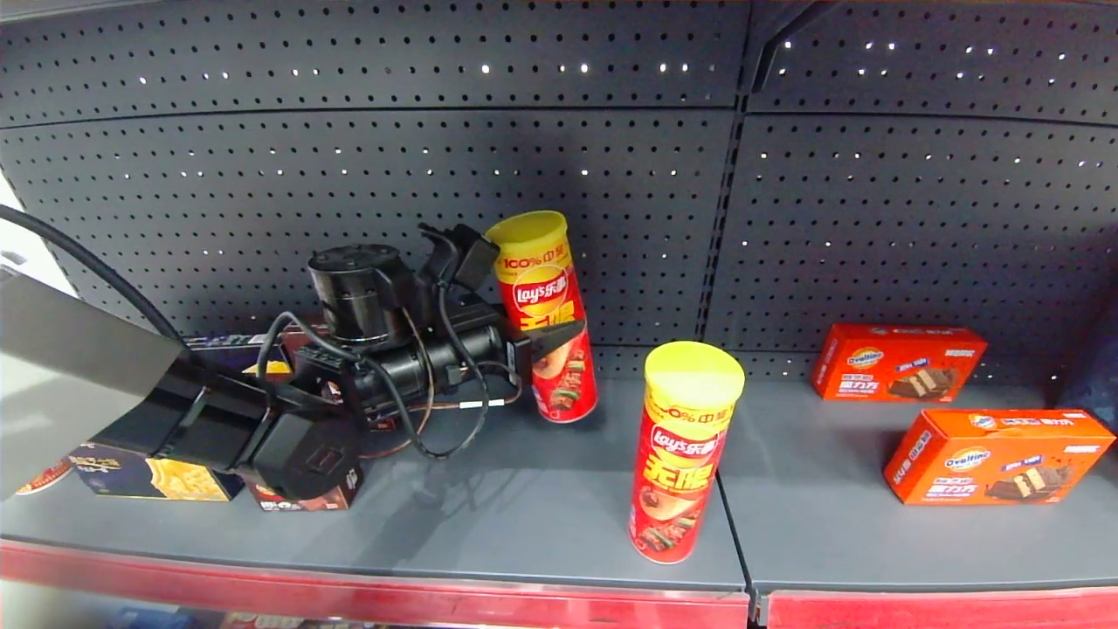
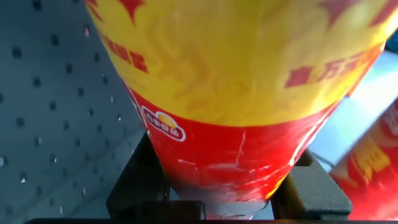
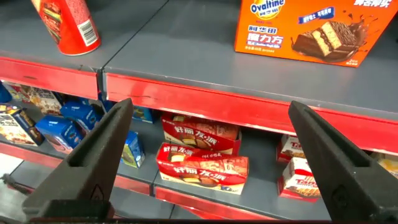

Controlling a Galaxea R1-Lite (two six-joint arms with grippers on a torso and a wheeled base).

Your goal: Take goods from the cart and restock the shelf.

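- Left gripper (image 1: pixel 555 348): fingers pinch a tilted chip can (image 1: pixel 537 284) near the back edge of the shelf (image 1: pixel 524 515)
- Right gripper (image 3: pixel 214 165): fingers spread, just off the shelf's front edge

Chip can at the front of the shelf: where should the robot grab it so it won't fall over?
Probably around the middle of its round body, coming from the front. The front chip can stands upright and tall, so a pinch near the lid could tip it. It stands apart from the other goods, so fingers fit either side. The left gripper holds the back chip can at mid-height too.
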